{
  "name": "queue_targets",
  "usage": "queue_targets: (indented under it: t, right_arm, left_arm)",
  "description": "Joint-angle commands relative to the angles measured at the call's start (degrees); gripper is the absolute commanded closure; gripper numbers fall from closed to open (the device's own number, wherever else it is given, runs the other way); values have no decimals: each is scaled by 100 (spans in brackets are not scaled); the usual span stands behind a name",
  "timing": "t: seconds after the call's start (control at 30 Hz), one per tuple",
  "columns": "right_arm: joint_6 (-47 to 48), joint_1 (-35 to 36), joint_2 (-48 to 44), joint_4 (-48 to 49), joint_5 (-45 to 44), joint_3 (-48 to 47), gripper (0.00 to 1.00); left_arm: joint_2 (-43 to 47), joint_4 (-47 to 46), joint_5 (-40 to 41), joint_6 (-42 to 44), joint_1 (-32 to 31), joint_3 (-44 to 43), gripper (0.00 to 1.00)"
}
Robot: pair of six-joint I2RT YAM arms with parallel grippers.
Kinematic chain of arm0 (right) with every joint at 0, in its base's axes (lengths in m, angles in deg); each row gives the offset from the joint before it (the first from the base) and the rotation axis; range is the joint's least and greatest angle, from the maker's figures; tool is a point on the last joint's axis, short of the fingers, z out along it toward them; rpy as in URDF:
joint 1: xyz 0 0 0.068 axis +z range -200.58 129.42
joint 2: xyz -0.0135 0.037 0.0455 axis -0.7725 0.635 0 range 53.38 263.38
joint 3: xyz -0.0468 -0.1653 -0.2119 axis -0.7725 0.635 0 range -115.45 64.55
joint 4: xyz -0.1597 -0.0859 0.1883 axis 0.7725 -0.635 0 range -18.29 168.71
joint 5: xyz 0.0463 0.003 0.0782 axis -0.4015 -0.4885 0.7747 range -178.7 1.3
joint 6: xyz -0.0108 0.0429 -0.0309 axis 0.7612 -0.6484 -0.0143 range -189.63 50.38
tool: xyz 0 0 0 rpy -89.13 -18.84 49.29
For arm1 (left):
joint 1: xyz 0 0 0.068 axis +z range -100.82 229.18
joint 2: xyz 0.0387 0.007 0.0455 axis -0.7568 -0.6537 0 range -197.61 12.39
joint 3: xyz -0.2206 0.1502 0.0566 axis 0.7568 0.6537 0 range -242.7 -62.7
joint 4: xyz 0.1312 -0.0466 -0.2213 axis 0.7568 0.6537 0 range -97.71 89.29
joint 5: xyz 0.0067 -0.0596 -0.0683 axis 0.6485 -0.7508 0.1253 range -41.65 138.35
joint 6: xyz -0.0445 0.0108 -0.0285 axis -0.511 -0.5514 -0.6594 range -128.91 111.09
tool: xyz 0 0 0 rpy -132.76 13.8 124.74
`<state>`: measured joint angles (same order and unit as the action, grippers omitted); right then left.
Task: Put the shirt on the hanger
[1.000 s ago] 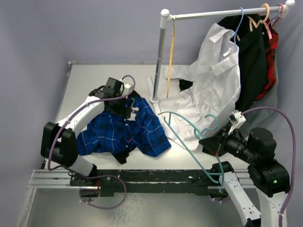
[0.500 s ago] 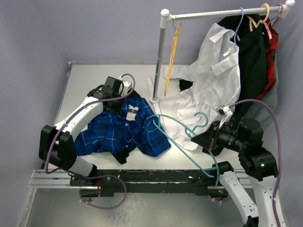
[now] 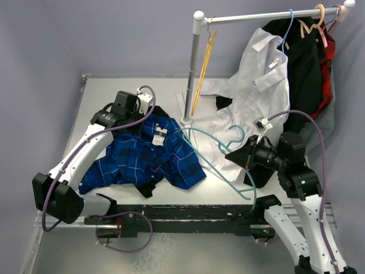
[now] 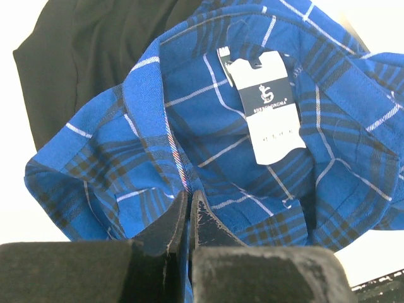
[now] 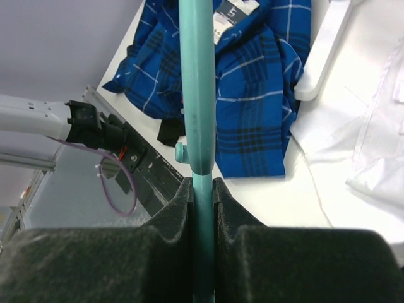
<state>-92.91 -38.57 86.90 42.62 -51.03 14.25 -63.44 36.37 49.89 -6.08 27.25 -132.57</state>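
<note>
The blue plaid shirt lies crumpled on the table's left half, its white neck label facing up. At the shirt's far edge my left gripper is shut on a fold of collar fabric. The left wrist view shows the fingertips pinched on that shirt edge just below the label. My right gripper is shut on the teal hanger, held in the air with one end reaching over the shirt's right edge. In the right wrist view the hanger bar runs up from the gripper over the shirt.
A white clothes rack stands at the back with its base beside the shirt. On its rail hang a yellow hanger, a white shirt on a pale blue hanger, and a black garment. Black cloth lies under the plaid shirt.
My left gripper has shut on the collar and moved up. The right arm has swung the hanger left toward the shirt. The yellow hanger has swung.
</note>
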Motion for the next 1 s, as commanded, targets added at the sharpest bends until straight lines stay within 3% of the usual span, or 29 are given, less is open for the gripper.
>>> queue_targets:
  t: [0.0,0.1,0.27,0.63,0.97]
  right_arm:
    - [-199,184,221,974,250,120,100]
    - [-128,625,541,1022,-36,108,100]
    - [-286,1999,1085,1661,-1065,56,100]
    - [-424,2233,1495,3669,-1629,659,100]
    - [-195,2934,2764,4301,-2095,335,100]
  left_arm:
    - [151,169,-110,87,-4,-143,100]
    - [139,230,-154,83,-7,-216,100]
    - [18,459,-290,41,-4,-413,100]
    - [326,755,-570,103,-6,-493,100]
    - [436,722,-530,139,-4,-486,100]
